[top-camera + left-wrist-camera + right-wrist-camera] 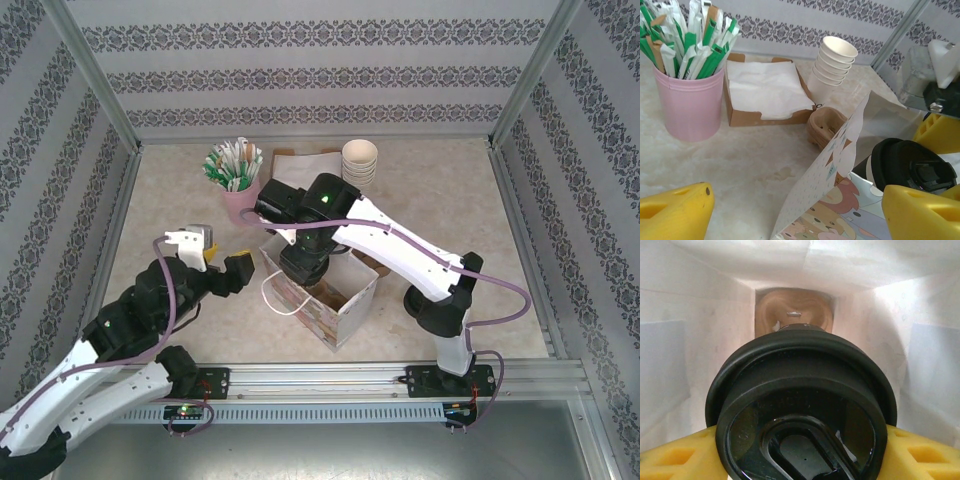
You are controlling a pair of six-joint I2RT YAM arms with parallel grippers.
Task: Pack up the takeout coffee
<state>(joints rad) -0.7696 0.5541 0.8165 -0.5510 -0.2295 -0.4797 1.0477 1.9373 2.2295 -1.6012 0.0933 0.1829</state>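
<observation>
From above, the right arm (390,240) reaches into the patterned white paper bag (345,305) on the tabletop (460,200); the left pincer (215,257) stands spread and empty just beside it. The left wrist camera catches the takeout coffee (912,170), a pale disposable cup under a round black plastic lid, upright at the bag's mouth. The right wrist camera shows the right pincer (800,460) clamping that cup, bag walls around, floor straight below: lowering looks next.

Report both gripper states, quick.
Left gripper: open, holding nothing.
Right gripper: closed on the black-lidded disposable coffee cup, inside the paper bag.
</observation>
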